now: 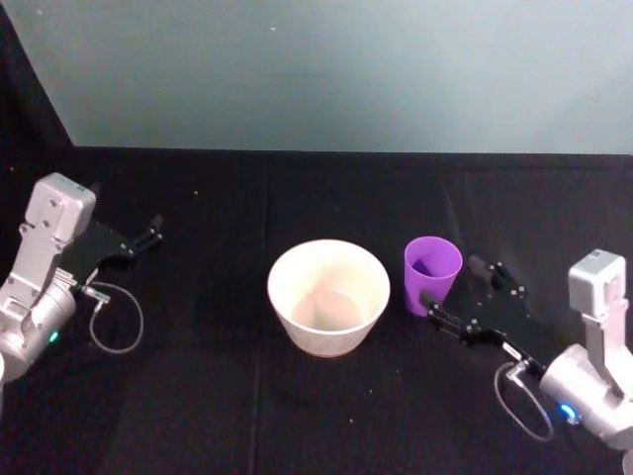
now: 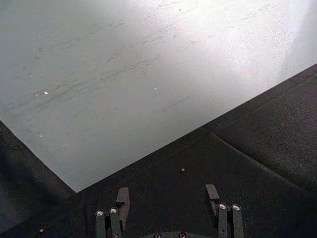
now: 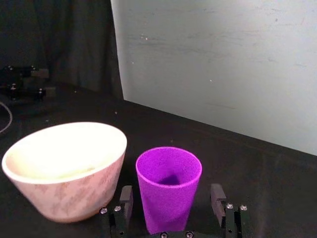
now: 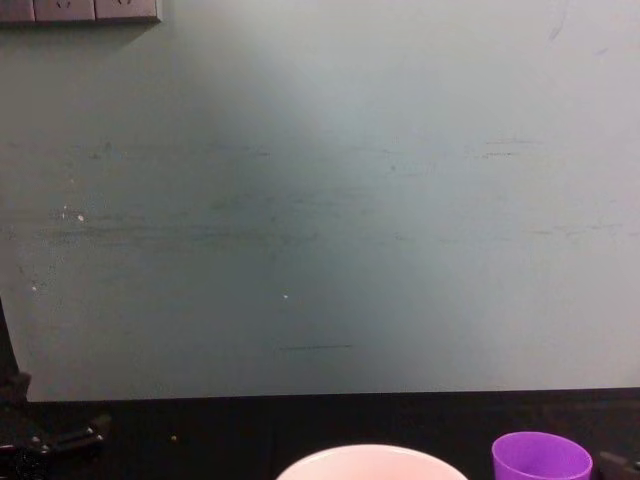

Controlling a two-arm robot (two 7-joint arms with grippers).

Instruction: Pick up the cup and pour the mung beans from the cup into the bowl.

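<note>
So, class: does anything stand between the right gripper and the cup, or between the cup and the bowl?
Nothing visible. The right gripper, open, straddles the cup; only black table lies between it and the bowl. The left gripper sits far left.

We seem to be in a robot test lab: a bench (image 1: 198,396) draped in black cloth, a bare, scuffed grey-green wall (image 4: 320,200) behind it, and wall sockets (image 4: 80,10) high up.

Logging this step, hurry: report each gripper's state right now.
Left gripper: open, holding nothing.
Right gripper: open, one finger on each side of the cup, not clamped.
</note>
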